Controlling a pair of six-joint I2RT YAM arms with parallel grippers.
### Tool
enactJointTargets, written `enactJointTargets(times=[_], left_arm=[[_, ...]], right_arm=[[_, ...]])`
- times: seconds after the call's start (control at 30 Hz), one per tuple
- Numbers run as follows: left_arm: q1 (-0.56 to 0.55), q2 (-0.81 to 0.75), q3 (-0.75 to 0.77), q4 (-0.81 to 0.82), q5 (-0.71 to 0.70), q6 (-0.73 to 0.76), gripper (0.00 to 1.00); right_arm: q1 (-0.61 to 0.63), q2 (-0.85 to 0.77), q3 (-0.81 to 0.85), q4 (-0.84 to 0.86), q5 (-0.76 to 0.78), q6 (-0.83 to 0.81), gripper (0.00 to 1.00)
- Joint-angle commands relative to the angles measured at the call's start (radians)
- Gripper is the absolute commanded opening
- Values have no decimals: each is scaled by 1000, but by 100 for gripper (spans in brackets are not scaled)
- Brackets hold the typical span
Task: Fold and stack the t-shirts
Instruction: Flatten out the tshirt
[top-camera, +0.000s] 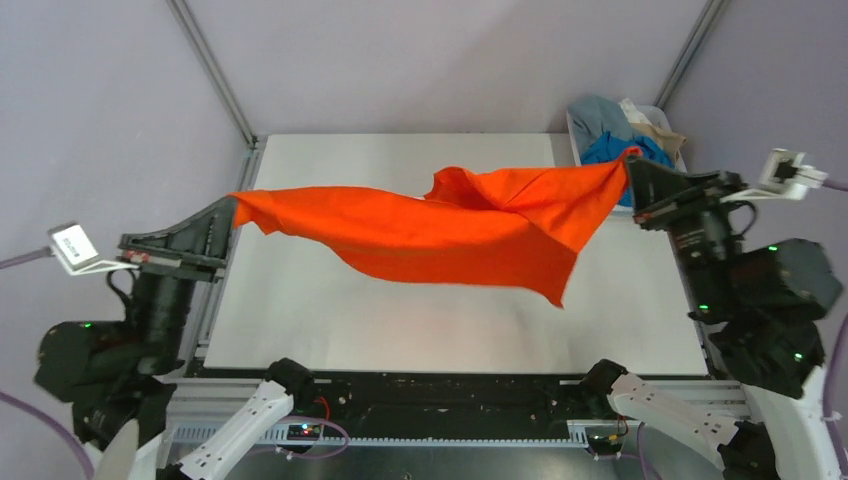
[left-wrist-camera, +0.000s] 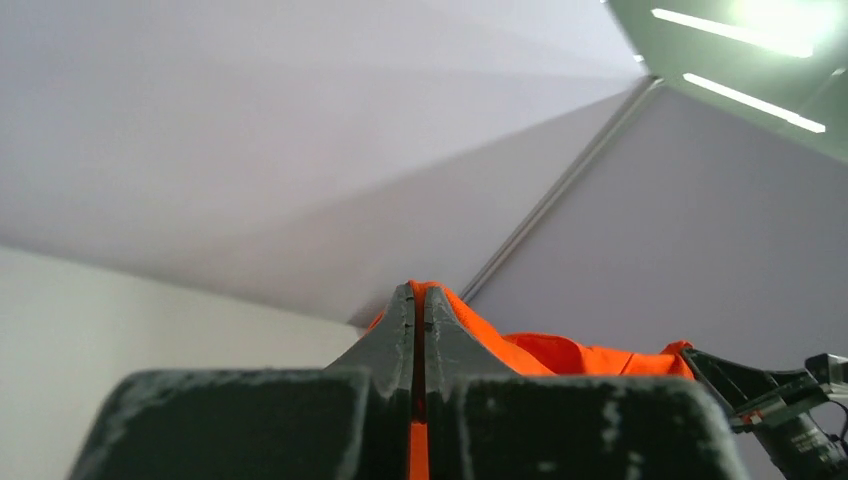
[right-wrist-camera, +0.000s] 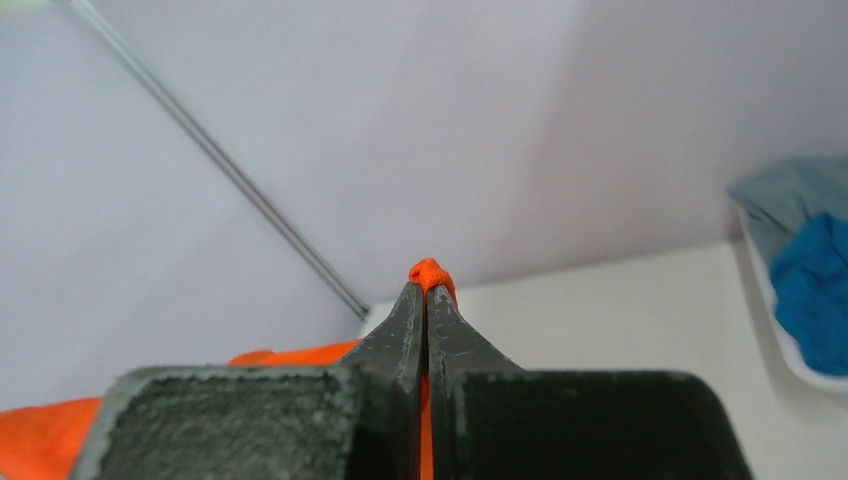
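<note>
The orange t-shirt (top-camera: 450, 225) hangs stretched in the air above the table between both arms. My left gripper (top-camera: 232, 208) is shut on its left end; the cloth shows between the shut jaws in the left wrist view (left-wrist-camera: 530, 352). My right gripper (top-camera: 630, 165) is shut on its right end, with a nub of orange cloth (right-wrist-camera: 430, 272) poking past the tips. A loose flap of the shirt hangs down toward the table at the right. The bright blue (top-camera: 610, 150), pale grey-blue (top-camera: 598, 112) and beige (top-camera: 655, 125) t-shirts lie bunched in the basket.
The white plastic basket (top-camera: 574, 135) stands at the table's back right corner, just behind my right gripper; it also shows in the right wrist view (right-wrist-camera: 775, 320). The white table (top-camera: 350, 320) lies below the shirt. Metal frame posts rise at the back corners.
</note>
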Motion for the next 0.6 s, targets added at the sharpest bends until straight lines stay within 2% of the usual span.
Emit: enactJointTargets(times=[0.0,0.07,0.17,0.23,0.3,0.37,0.4,0.47,0.53,0.57], left_arm=[[-6,60,100,5,98,72,0],[-6,80,116,4,60,75,0],[-6,121,97,4,-41,75,0],[-7,167,49,4,-181,72,0],[-5,234,1,3,-313,61,0],[3,324,-60,-1,-415,37,1],[13,394,-84,-2,-424,25,1],[87,510,-150,-2,-342,-31,4],[185,645,-206,-3,-217,-85,12],[237,694,-227,-2,-158,-99,24]], right_arm=[[5,56,151,27,-97,-74,0],[5,85,190,23,-66,-88,0],[6,152,203,5,80,-105,0],[-1,203,170,5,187,-118,0],[-33,269,133,3,227,-117,0],[-121,345,95,-17,150,-61,0],[-214,374,82,-20,38,-8,0],[-332,482,32,36,-101,39,0],[-400,666,-3,99,-216,53,0],[-433,715,-10,119,-255,62,0]])
